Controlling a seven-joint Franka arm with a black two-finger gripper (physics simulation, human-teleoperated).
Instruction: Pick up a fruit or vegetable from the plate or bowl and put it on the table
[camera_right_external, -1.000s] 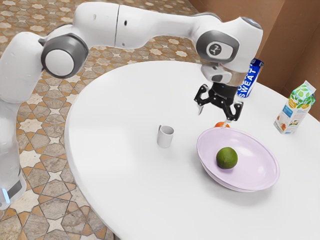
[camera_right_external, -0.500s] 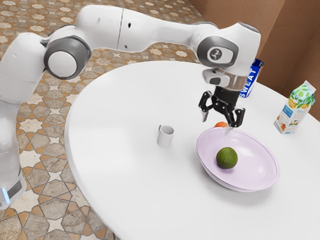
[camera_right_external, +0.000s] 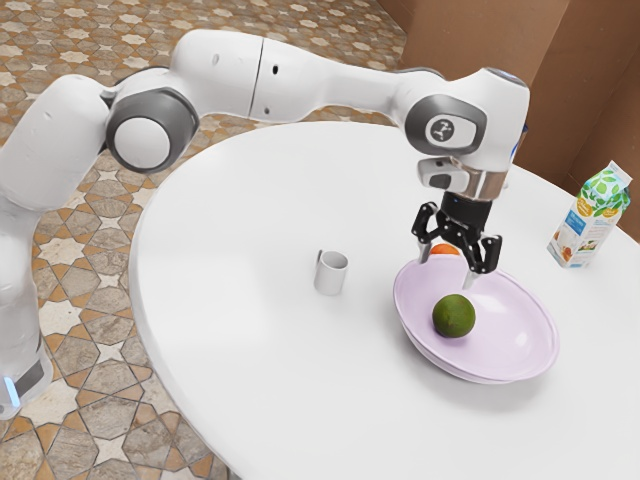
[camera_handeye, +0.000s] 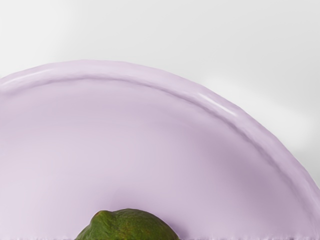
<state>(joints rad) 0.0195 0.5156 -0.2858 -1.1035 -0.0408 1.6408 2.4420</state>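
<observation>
Centrally, one round green lime (camera_right_external: 454, 316) lies in one shallow lilac bowl (camera_right_external: 515, 325). Above, the black two-finger gripper (camera_right_external: 446, 268) stands empty, fingers spread; it should centre over the lime, then descend straight, clearing the rim. Outward: one orange fruit (camera_right_external: 444, 249), one grey cylindrical mug (camera_right_external: 331, 275), one patterned carton (camera_right_external: 590, 220), one round white table (camera_right_external: 230, 250).

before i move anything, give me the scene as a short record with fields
target: green fruit, lying inside the bowl, not yet picked up
container: pale lilac bowl, on the table
tool: black gripper, open, above the bowl's edge, holding nothing
surface: white round table
beyond the bowl: orange round thing, partly hidden by its rim
beside the bowl: small grey mug, upright, toward the exterior view's left
farther off: patterned carton, upright, toward the exterior view's right
task status: green fruit not on the table
</observation>
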